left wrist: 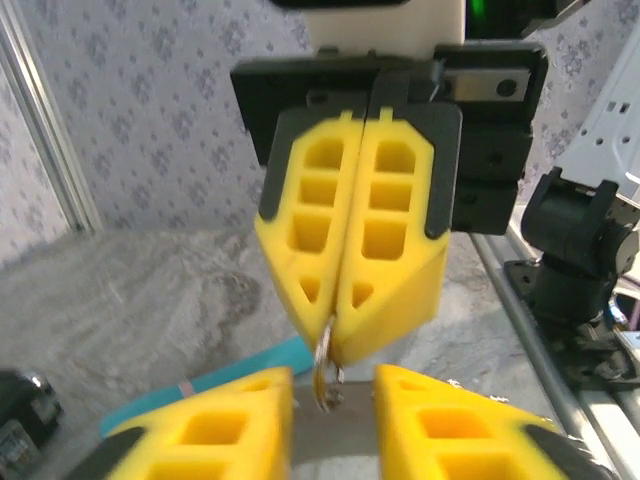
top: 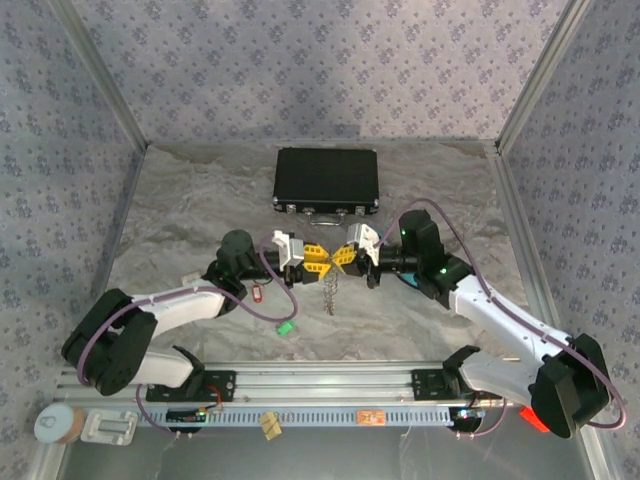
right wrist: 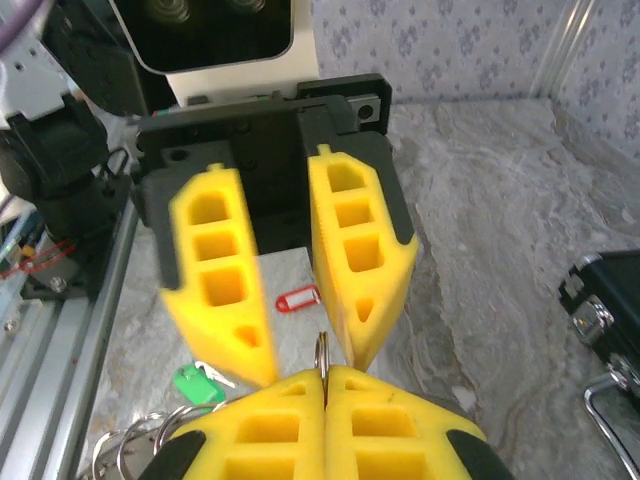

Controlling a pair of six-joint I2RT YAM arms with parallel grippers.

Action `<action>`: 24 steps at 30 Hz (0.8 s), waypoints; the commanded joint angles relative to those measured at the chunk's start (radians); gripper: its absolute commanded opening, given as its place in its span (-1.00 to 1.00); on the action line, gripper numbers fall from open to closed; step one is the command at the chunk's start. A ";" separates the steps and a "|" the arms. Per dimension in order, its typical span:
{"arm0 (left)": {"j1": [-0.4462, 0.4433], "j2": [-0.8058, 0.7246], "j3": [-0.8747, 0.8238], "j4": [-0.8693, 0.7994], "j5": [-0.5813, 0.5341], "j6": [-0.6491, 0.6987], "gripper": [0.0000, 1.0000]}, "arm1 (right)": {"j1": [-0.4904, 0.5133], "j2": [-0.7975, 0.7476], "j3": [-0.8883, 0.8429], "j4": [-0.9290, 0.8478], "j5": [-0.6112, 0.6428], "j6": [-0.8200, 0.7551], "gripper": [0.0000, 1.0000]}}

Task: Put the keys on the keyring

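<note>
Silvery and thin, the keyring (right wrist: 322, 350) stands upright on my right wrist feed. I see it edge-on, a narrow sliver whose long axis runs up and down the picture. Its lower part is clamped between the closed yellow fingertips of the right gripper (right wrist: 326, 385), and its upper arc pokes out towards the opposite claw. On the overhead camera a fine jagged strand hangs from that same pinch point and runs straight towards the near edge of the table. I cannot tell whether its end touches the surface.

Facing it nose to nose is the left gripper (left wrist: 332, 385). Its jaws are parted, and the ring sits in the gap between its fingers (right wrist: 215, 285) without any contact that I can make out. From above, the two claws meet tip to tip in the middle of the table, lifted off it.

None of the keys are on the ring. A red key (right wrist: 297, 300) lies flat on the marbled grey table (top: 180, 220) below the left claw, its long axis close to level across the right wrist picture. A green key (right wrist: 196, 385) lies nearer the aluminium rail (top: 330, 380), and its metal blade points away from the rail.

A black case (top: 326, 180) sits shut well beyond the grippers, towards the back wall. A teal cylinder (left wrist: 250, 378) lies on the table beneath the right arm.
</note>
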 commanded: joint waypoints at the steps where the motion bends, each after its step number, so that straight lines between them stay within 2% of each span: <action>1: -0.007 -0.055 0.051 -0.216 -0.020 0.104 -0.35 | 0.023 0.003 0.117 -0.221 0.093 -0.122 -1.00; 4: -0.010 -0.075 0.067 -0.312 -0.029 0.153 -0.34 | 0.050 0.020 0.185 -0.360 0.165 -0.198 -1.00; 11: -0.010 -0.077 0.058 -0.252 -0.011 0.129 -0.37 | 0.111 0.079 0.313 -0.549 0.279 -0.316 -1.00; 20: -0.011 -0.062 0.060 -0.211 0.026 0.107 -0.44 | 0.162 0.141 0.370 -0.578 0.311 -0.364 -1.00; 24: -0.010 -0.056 0.065 -0.225 0.032 0.115 -0.65 | 0.170 0.150 0.378 -0.568 0.301 -0.362 -1.00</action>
